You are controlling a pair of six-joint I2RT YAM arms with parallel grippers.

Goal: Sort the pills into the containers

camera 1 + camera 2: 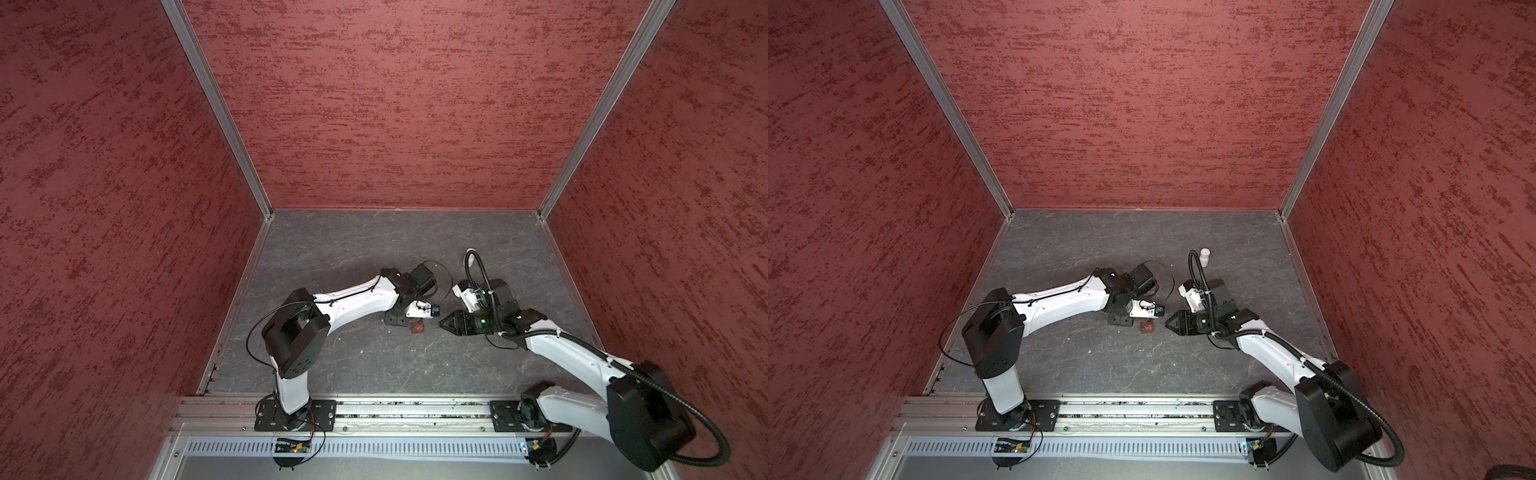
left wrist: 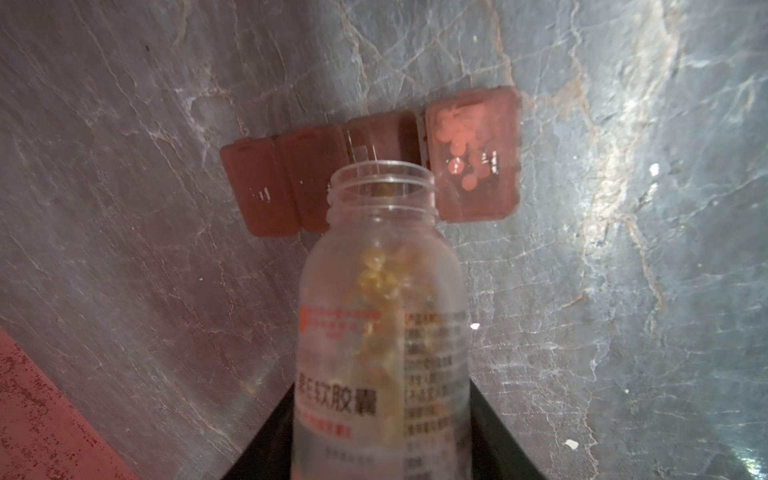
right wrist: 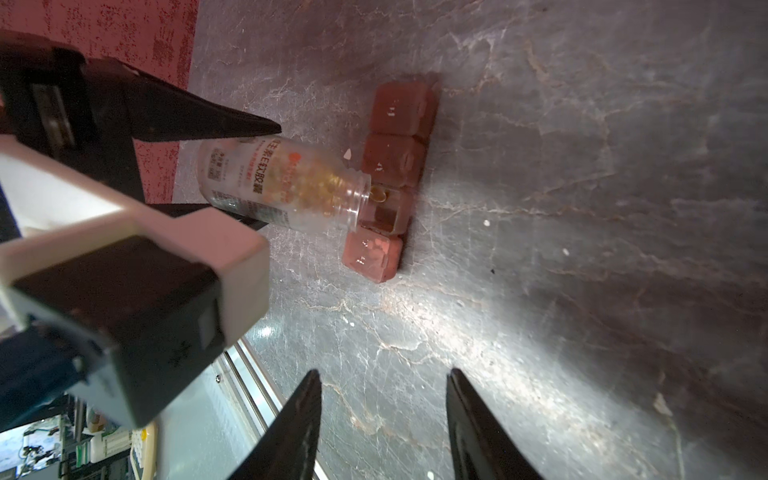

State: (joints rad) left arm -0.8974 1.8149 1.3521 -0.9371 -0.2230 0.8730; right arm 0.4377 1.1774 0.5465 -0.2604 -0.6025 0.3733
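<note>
The containers (image 2: 259, 191) are a red-brown strip of small square compartments lying on the grey table, also in both top views (image 1: 417, 328) (image 1: 1146, 328). The end compartment (image 2: 473, 158) holds several pink pills. My left gripper (image 2: 382, 415) is shut on a clear uncapped bottle (image 3: 282, 187) of yellow capsules (image 2: 374, 282). The bottle is tipped with its mouth over the neighbouring open compartment (image 3: 386, 208), and one yellow capsule (image 3: 378, 193) sits at the mouth. My right gripper (image 3: 384, 372) stands open and empty a little to the right of the strip (image 1: 442, 323).
A small white bottle (image 1: 1204, 256) stands upright behind the right arm. A few white specks (image 3: 486, 223) lie on the table by the strip. Red walls close the sides and back, and a metal rail (image 1: 395, 409) runs along the front.
</note>
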